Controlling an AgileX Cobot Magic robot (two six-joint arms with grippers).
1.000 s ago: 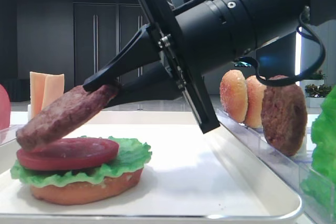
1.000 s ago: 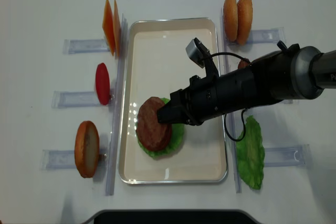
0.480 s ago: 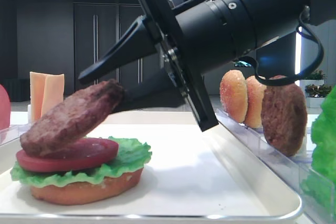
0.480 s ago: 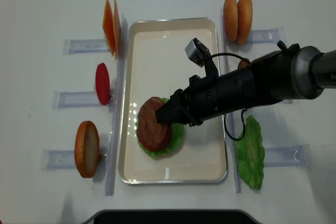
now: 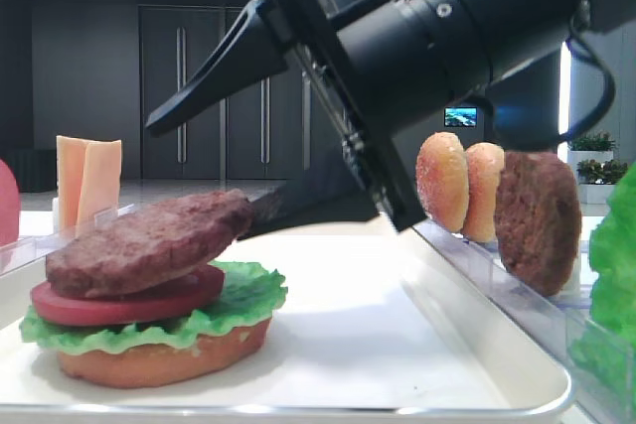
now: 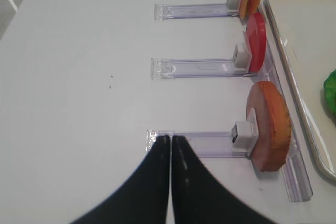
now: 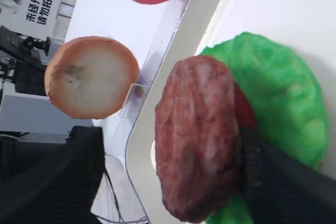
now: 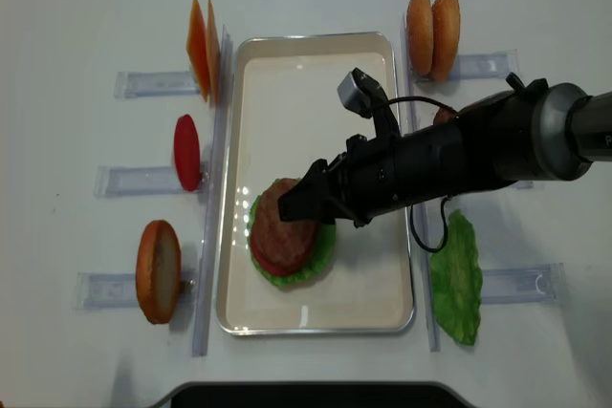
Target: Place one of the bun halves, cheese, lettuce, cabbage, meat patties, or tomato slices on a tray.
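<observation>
Brown meat patty (image 5: 149,242) lay tilted on the tomato slice (image 5: 119,300) in the tray (image 5: 417,345), my right gripper (image 5: 224,151) fingers spread apart around it; placing looked done, next move judged to be lifting clear.

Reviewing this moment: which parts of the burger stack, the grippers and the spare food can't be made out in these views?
- Bottom bun: overhead, lettuce and meat patty cover it.
- Tomato slice: wrist view shows only a sliver beside the patty.
- Right gripper: its lower finger's tip is hidden behind the patty.
- Spare patty: overhead, the arm nearly hides it.
- Left gripper: only its closed fingertips show.
</observation>
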